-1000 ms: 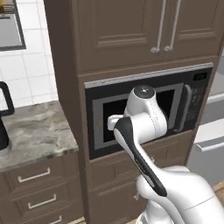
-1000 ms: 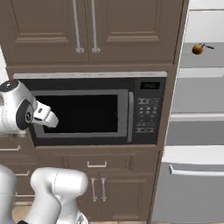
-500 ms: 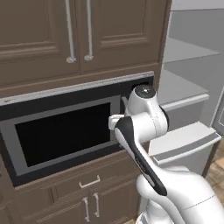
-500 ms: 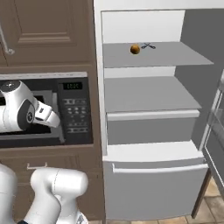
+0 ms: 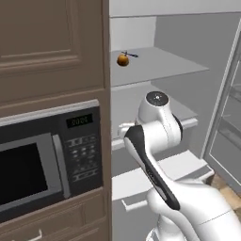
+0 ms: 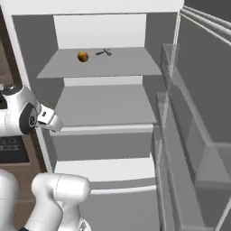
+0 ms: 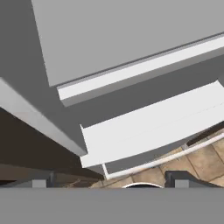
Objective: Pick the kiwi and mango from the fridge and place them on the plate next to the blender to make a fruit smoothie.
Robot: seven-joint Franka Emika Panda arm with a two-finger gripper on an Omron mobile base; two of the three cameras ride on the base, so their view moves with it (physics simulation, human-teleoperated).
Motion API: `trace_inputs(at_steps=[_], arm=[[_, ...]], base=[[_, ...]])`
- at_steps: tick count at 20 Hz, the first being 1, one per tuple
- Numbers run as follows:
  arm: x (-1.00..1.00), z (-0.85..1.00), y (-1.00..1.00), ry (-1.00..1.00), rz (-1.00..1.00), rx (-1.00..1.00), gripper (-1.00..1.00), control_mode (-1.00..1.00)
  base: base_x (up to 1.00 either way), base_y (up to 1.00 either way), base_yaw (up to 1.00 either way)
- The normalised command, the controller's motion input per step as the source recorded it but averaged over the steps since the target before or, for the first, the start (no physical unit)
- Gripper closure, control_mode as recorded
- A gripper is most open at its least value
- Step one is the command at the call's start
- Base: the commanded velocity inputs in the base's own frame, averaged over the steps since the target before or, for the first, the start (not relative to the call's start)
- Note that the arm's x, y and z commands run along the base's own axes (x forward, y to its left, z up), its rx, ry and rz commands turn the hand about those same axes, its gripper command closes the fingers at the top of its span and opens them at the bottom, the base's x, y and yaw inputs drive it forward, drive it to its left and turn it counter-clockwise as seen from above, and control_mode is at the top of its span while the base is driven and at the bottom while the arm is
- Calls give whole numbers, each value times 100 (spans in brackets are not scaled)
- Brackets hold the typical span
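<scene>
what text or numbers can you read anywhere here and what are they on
Microwave display: green digits, too blurred to read.
Microwave keypad: button markings too small to read.
Fridge, its shelves and the orange fruit: no text.

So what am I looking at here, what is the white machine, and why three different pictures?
The white machine is a robot arm on a driving base, in a computer-rendered kitchen. Two pictures come from cameras on the base, behind the arm to its left and right. The third looks along its hand, whose two finger tips stand apart, holding nothing. Ahead is an open fridge. On its upper shelf lie an orange mango and a small dark pair of scissors. Left of the fridge sits a microwave.
</scene>
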Motion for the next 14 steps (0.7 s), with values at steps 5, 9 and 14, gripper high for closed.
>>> trace_inputs(at_steps=[5,9,14], arm=[[0,0,0,0,0,0,-100,100],[0,0,0,0,0,0,-100,100],[0,0,0,0,0,0,-100,100]], base=[[30,-97,21],[24,-40,10],[28,23,2]])
